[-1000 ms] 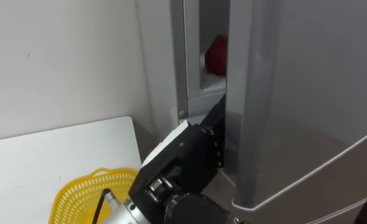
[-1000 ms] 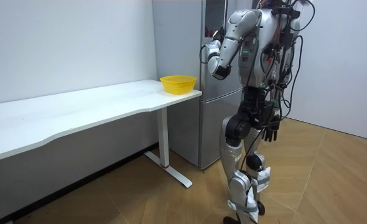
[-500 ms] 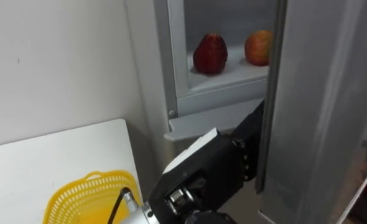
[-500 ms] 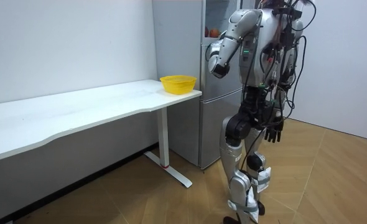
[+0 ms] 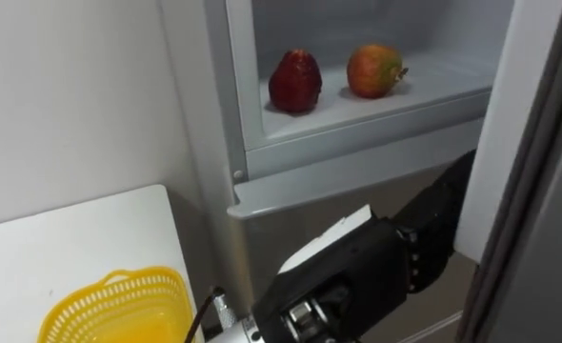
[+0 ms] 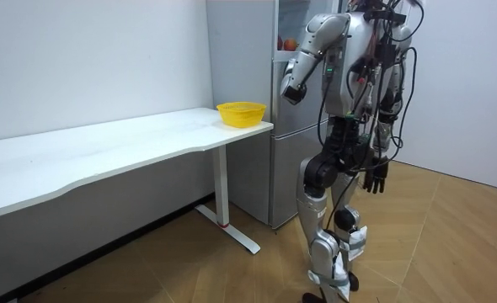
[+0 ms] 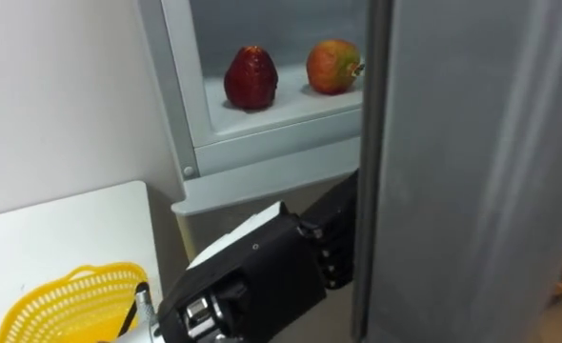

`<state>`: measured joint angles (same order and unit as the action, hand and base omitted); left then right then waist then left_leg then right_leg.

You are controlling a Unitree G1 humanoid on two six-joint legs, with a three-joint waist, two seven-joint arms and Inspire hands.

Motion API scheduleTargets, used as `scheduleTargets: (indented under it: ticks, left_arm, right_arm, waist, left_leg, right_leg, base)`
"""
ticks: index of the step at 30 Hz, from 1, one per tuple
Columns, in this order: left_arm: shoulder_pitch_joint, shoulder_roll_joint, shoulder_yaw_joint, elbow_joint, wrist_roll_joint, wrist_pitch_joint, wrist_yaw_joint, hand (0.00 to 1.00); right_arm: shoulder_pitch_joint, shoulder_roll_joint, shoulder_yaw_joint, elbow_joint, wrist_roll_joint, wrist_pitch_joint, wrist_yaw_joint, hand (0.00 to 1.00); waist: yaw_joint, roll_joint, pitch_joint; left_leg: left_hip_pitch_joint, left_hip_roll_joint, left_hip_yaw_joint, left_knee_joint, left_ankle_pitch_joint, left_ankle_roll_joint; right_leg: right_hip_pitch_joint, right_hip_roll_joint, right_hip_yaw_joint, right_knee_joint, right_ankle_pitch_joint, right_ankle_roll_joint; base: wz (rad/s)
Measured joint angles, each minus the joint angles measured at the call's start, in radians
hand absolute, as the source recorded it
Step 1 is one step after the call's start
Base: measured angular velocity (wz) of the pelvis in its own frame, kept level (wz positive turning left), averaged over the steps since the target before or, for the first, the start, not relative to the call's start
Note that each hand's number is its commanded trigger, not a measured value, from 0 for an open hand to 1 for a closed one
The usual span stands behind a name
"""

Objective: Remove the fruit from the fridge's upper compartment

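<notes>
Two pieces sit on the upper fridge shelf (image 5: 386, 103): a dark red fruit (image 5: 294, 82) at the robot's left and an orange-red fruit (image 5: 372, 70) just beside it, apart from each other and both near the shelf's front lip. The task doesn't say which one to take.

Risks, as I judge them:
- Both fruits are round and loose on a smooth shelf, so a clumsy reach could roll one off the lip or knock it into its neighbour.
- The door (image 5: 524, 124) is swung out on the robot's right and looks only partly open. If it drifts back it could narrow the opening or pinch an arm going in.
- The only arm that is up is busy at the door. If that arm does the reaching, nothing holds the door.

The left hand (image 5: 395, 262) sits low at the door's inner edge, in front of the fridge (image 5: 291, 181) ledge. That puts it below the shelf and well apart from both fruits, touching neither. Its fingers run in behind the door edge, so I can't tell whether they are hooked on it or just pressing. Reaching the fruit would mean coming up and in over the lip.

In the room view the right hand (image 6: 373, 178) hangs by the hip with slack fingers, holding nothing. The robot stands facing the fridge, next to the end of a white table (image 5: 71, 238). A yellow basket (image 5: 114, 310) at the table's corner is the likely drop spot.
</notes>
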<state>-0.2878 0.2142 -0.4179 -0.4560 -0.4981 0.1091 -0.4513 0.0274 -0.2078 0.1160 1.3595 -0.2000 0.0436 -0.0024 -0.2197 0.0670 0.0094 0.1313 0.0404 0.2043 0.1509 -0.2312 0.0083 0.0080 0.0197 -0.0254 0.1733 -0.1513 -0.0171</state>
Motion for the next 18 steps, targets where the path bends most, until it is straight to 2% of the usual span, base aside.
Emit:
scheduleTargets:
  ticks: [3, 12, 18]
  left_arm:
    - [-0.021, -0.001, -0.002, 0.000, -0.001, -0.001, 0.000, 0.00]
    - [-0.032, -0.002, -0.032, 0.000, -0.001, -0.004, 0.000, 0.00]
    - [-0.070, -0.002, -0.058, 0.003, -0.001, -0.002, -0.016, 0.00]
  right_arm:
    - [0.002, 0.000, 0.000, -0.002, 0.000, 0.000, -0.002, 0.00]
    - [0.003, -0.005, 0.000, -0.006, 0.000, 0.000, -0.003, 0.00]
    - [0.003, -0.006, 0.000, -0.006, -0.002, 0.000, -0.004, 0.00]
  waist:
    - [-0.021, -0.003, 0.0022]
    - [-0.050, -0.003, 0.0021]
    - [-0.053, 0.000, 0.0010]
  left_leg:
    - [0.002, 0.001, 0.000, 0.000, 0.000, 0.000]
    - [0.005, 0.001, 0.011, 0.000, 0.000, 0.000]
    - [0.008, 0.001, 0.012, 0.000, 0.000, 0.000]
  right_leg:
    - [0.002, 0.000, 0.002, 0.000, 0.000, -0.001]
    - [0.003, 0.002, 0.024, 0.001, 0.003, -0.001]
    - [0.002, 0.003, 0.026, 0.007, 0.004, 0.000]
  base:
    - [0.00]
    - [-0.06]
    - [-0.01]
